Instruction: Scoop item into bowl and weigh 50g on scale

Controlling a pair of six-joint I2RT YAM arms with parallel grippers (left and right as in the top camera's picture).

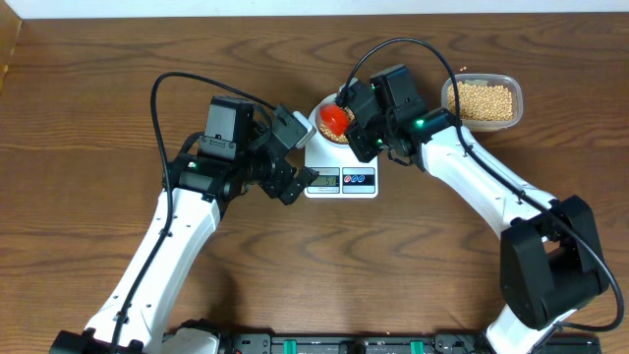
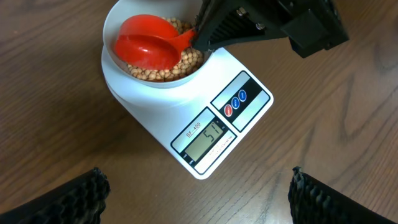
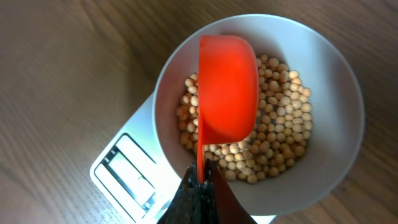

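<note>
The white bowl (image 1: pixel 321 117) sits on the white scale (image 1: pixel 341 179) and holds tan beans (image 3: pixel 280 130). The scale (image 2: pixel 211 124) display reads 51. My right gripper (image 3: pixel 202 180) is shut on the thin handle of a red scoop (image 3: pixel 227 87), held turned over above the beans in the bowl (image 3: pixel 336 81). The scoop (image 1: pixel 336 119) also shows in the overhead view and in the left wrist view (image 2: pixel 146 46), over the bowl (image 2: pixel 118 74). My left gripper (image 2: pixel 198 196) is open and empty, hovering over bare table just to the left of the scale.
A clear plastic tub (image 1: pixel 483 100) full of beans stands at the back right, beyond my right arm. The scale's red and blue buttons (image 2: pixel 235 104) sit to the right of its display. Bare wooden table surrounds the scale.
</note>
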